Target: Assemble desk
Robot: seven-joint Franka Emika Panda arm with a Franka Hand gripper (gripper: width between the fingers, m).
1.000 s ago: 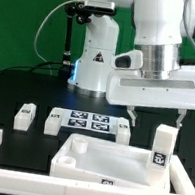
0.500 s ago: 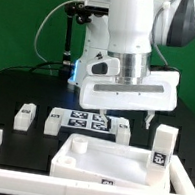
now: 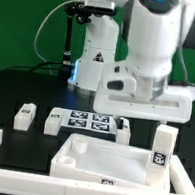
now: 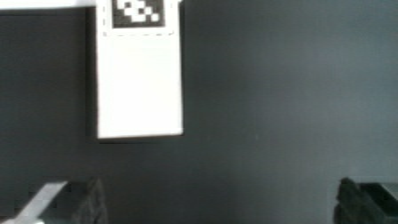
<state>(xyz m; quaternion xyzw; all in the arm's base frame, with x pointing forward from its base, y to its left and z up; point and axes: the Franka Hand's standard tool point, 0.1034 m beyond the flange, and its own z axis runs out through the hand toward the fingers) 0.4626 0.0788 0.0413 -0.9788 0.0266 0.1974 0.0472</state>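
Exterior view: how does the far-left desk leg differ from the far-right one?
The left leg lies low on the black mat, tag facing up; the right leg stands upright, tag facing the camera. The left leg sits apart from the top panel; the right leg is at the white tray's right edge. Both are white blocks.

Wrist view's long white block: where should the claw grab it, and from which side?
Probably take the leg by its two long sides, near mid-length, coming straight down from above. It lies flat on the black mat, so those parallel faces are free, and the open gripper looks wider than the block.
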